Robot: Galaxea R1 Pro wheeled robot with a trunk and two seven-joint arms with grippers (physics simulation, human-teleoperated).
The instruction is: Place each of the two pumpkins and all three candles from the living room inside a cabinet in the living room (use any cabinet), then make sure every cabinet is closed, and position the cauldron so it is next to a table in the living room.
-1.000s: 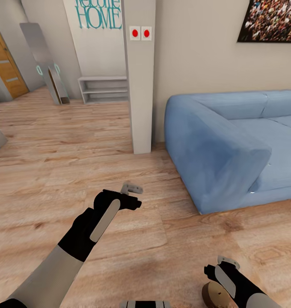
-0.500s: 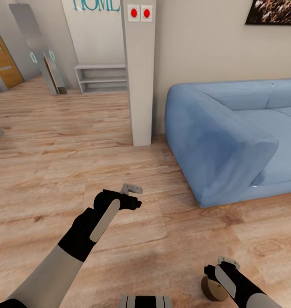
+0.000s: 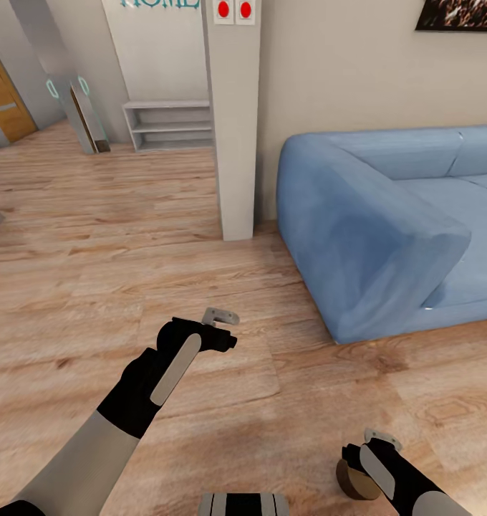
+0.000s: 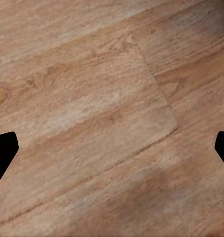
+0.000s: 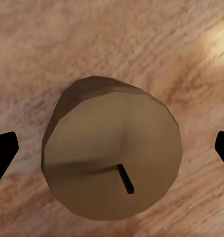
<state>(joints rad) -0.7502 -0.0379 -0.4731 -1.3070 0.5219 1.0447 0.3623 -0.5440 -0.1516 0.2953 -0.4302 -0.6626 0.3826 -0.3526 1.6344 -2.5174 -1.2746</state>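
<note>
A stubby tan candle (image 5: pixel 112 158) with a short dark wick stands on the light wood floor. In the right wrist view it sits between the two black fingertips, which stay wide apart and clear of its sides. In the head view the same candle (image 3: pixel 352 479) peeks out just below my right gripper (image 3: pixel 379 438), which is open. My left gripper (image 3: pixel 225 317) hangs open over bare floor planks (image 4: pixel 112 123), with nothing between its fingers. Pumpkins, cabinet, cauldron and table are out of view.
A blue sofa (image 3: pixel 387 229) fills the right side, its arm close ahead of my right arm. A white pillar (image 3: pixel 233 122) with two red buttons stands ahead. A low white shelf (image 3: pixel 168 125) and a leaning mirror (image 3: pixel 79 107) are at the far wall.
The whole view has shifted: wall, pillar and sofa sit higher in the picture. The candle has crept slightly closer under the right gripper. Both arms keep their pose.
</note>
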